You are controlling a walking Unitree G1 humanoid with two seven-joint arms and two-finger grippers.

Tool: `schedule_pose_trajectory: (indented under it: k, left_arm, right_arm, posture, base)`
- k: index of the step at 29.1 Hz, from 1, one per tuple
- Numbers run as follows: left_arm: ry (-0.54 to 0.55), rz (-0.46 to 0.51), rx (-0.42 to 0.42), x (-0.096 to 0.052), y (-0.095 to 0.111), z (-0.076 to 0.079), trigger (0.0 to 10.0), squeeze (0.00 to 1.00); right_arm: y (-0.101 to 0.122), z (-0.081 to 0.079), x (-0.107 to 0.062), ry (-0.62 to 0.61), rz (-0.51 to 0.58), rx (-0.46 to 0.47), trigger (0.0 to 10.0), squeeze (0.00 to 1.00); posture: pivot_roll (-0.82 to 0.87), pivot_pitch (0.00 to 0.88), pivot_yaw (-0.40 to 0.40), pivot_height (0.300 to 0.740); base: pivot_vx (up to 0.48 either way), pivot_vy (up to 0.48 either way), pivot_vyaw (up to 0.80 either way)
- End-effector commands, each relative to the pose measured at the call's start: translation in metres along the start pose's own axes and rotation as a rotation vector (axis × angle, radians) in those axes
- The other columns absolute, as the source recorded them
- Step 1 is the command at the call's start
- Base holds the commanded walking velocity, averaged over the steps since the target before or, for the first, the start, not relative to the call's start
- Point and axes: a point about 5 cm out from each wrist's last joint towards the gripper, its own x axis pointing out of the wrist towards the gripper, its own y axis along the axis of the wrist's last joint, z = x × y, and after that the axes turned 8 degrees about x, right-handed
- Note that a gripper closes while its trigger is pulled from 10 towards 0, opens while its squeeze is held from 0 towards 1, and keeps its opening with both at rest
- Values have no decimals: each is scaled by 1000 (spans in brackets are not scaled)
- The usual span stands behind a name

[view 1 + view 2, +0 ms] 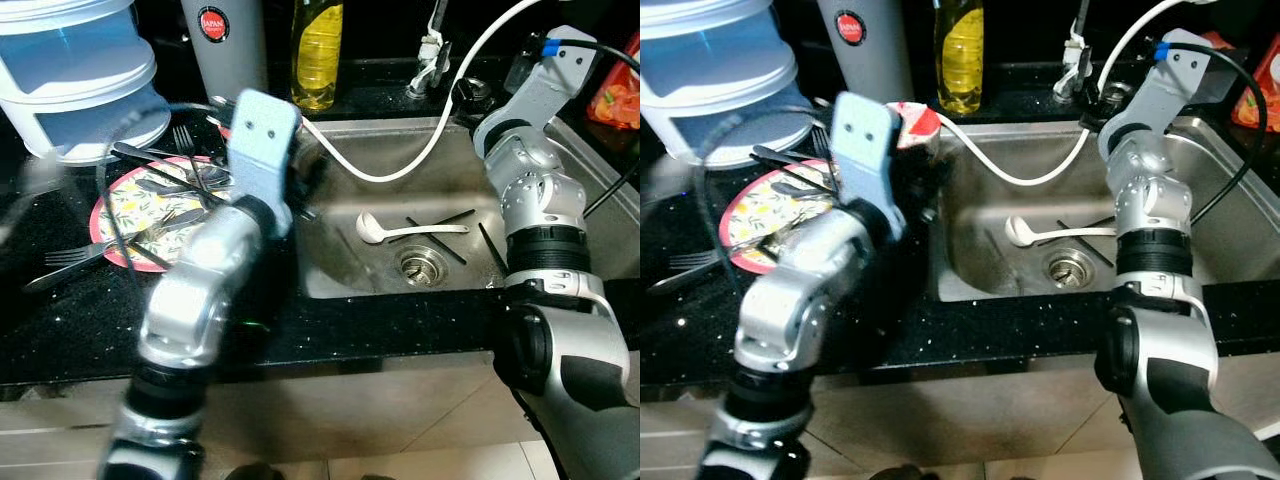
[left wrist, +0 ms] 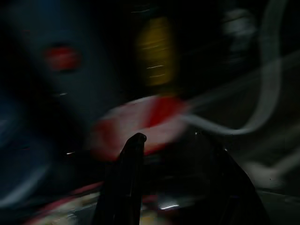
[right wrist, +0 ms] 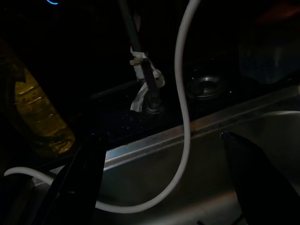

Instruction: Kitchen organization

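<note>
overall, a black speckled stone desk [image 1: 90, 330] runs across the scene, with a rectangular stainless steel sink [image 1: 340, 262] sunk into it on the robot's right side.

the left silver arm [image 1: 195, 300] reaches forward over the desk, its pale blue wrist plate raised near the sink's left rim. the left tool [image 2: 168, 154] is aimed at a red and white round container [image 1: 912, 128] at the back left corner of the sink; the picture from its wrist is dark and blurred, so i cannot tell whether that tool is open or closed.

the right silver arm [image 1: 1148, 210] rises over the right part of the sink and bends toward the back wall. the right tool [image 3: 164, 187] hangs above the back of the basin with its two black fingers [image 3: 79, 183] spread wide apart, gripping nothing.

at the back left of the desk stands a stack of translucent blue and white plastic tubs [image 1: 75, 75]. beside it stands a tall grey steel flask with a red round label [image 1: 225, 45], then a yellow liquid soap bottle [image 1: 317, 50].

on the desk left of the sink lies a round pink-rimmed plate with a yellow floral print [image 1: 125, 205], with several dark metal forks and spoons [image 1: 90, 255] lying across it and off its edge.

a white flexible hose [image 1: 400, 165] curves from the top of the scene down over the sink's back rim. a faucet base wrapped in white tape [image 3: 146, 84] stands behind the sink.

inside the basin a white plastic ladle [image 1: 400, 230] lies just beside the round metal drain [image 1: 422, 266], with dark chopsticks [image 1: 445, 235] crossing near it.
</note>
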Motion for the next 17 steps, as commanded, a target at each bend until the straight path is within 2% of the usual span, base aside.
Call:
schedule_pose_trajectory:
  k: [1,2,3,5,8,13,14,17]
  left_arm:
    - [94,-23,22,-9,-4,-16,10000,0]
    - [134,-31,15,-13,-5,-23,10000,0]
    - [231,-54,-11,-21,-8,-40,10000,0]
    - [250,-58,-17,-23,-9,-43,10000,0]
    - [339,-90,-84,-33,-17,-59,10000,0]
    - [394,-62,-157,-39,-16,-67,10000,0]
    - [418,-23,-183,-41,-12,-71,10000,0]
    - [431,11,-214,-42,-9,-74,10000,0]
  right_arm:
    - [-5,0,-1,-2,-10,2,10000,0]
    - [-6,-1,-1,-1,-13,2,10000,0]
    - [-8,-1,-1,2,-21,2,10000,0]
    - [-9,-1,-1,2,-22,2,10000,0]
    - [-15,-7,0,22,-48,11,10000,0]
    - [-20,-15,0,46,-63,17,10000,0]
    - [-22,-20,0,66,-59,51,10000,0]
    - [-28,-26,-3,88,-62,93,10000,0]
  posture:
    - [120,0,31,740]
    - [120,0,31,740]
    - [136,0,22,740]
    - [136,0,22,740]
    - [150,0,12,740]
    - [160,0,2,740]
    - [166,0,-8,740]
    - [166,0,-13,740]
  base:
    - [0,0,0]
    - [0,0,0]
    - [0,0,0]
    - [0,0,0]
    - [0,0,0]
    - [0,0,0]
    - [0,0,0]
    - [0,0,0]
